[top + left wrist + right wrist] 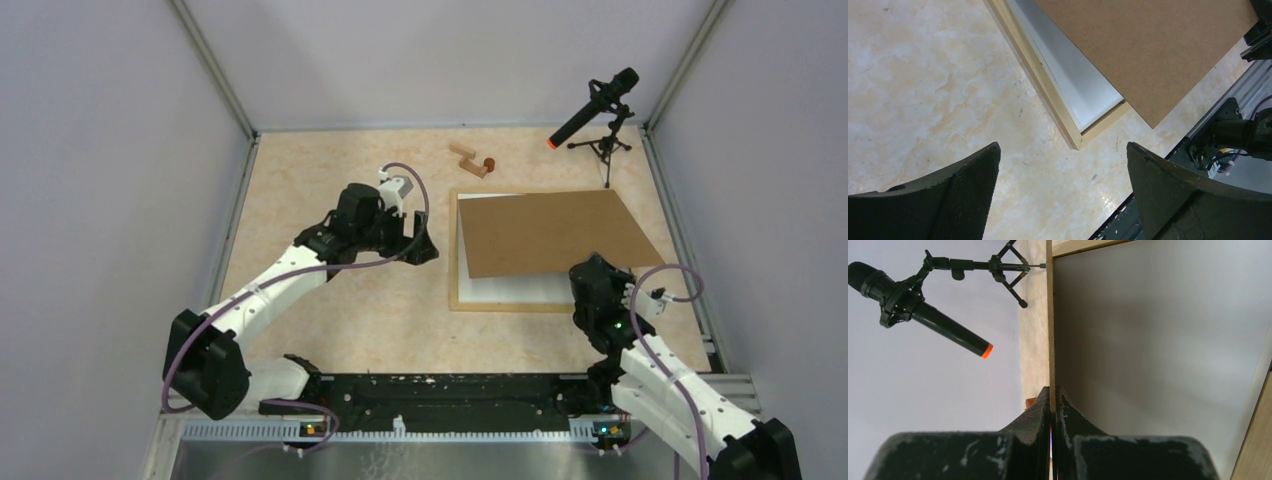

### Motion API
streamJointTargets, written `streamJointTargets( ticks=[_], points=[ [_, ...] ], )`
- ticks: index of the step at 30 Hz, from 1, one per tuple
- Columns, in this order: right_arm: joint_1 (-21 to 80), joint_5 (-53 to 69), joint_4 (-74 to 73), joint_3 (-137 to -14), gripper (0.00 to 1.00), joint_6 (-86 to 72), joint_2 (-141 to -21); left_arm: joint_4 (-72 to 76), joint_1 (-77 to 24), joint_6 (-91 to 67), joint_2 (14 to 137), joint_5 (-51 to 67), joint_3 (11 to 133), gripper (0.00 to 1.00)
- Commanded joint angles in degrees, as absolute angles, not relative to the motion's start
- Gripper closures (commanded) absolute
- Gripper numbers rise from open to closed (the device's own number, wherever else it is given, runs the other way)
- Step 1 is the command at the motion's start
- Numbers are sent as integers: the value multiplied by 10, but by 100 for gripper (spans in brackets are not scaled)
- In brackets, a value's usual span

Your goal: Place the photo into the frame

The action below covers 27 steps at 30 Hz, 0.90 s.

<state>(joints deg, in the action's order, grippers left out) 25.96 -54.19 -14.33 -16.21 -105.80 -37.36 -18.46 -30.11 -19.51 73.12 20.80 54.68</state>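
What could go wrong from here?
1. The right claw pinches only the thin edge of the board; it could slip and drop onto the frame.
2. The board's far corner sits close to the mic stand; a swing might hit it.
3. The left claw is open, off the frame; unbraced, the frame may shift.

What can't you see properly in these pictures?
- Photo: no view shows it. In the top view, the brown board covers most of the inside of the frame.
- Frame's far end: in the left wrist view, it is cut off by the picture's top edge.
- Small wooden pieces: in the top view, they are too small to tell what they are.
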Motion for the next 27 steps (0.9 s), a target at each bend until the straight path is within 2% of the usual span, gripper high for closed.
streamJointTargets(
  ticks=[1, 18, 21, 25, 27],
  points=[
    [282, -590, -122, -175, 100, -1092, -409, -186, -317, -180, 731, 172, 553, 1],
    [371, -608, -212, -218, 100, -1197, -493, -191, -326, -175, 734, 159, 555, 1],
    [388, -600, -240, -238, 87, -1206, -507, -191, -326, -175, 732, 159, 555, 1],
    [403, -586, -258, -249, 58, -1215, -526, -191, -326, -174, 727, 157, 554, 1],
    [410, -577, -256, -251, 50, -1209, -530, -192, -326, -174, 725, 156, 554, 1]
  ],
)
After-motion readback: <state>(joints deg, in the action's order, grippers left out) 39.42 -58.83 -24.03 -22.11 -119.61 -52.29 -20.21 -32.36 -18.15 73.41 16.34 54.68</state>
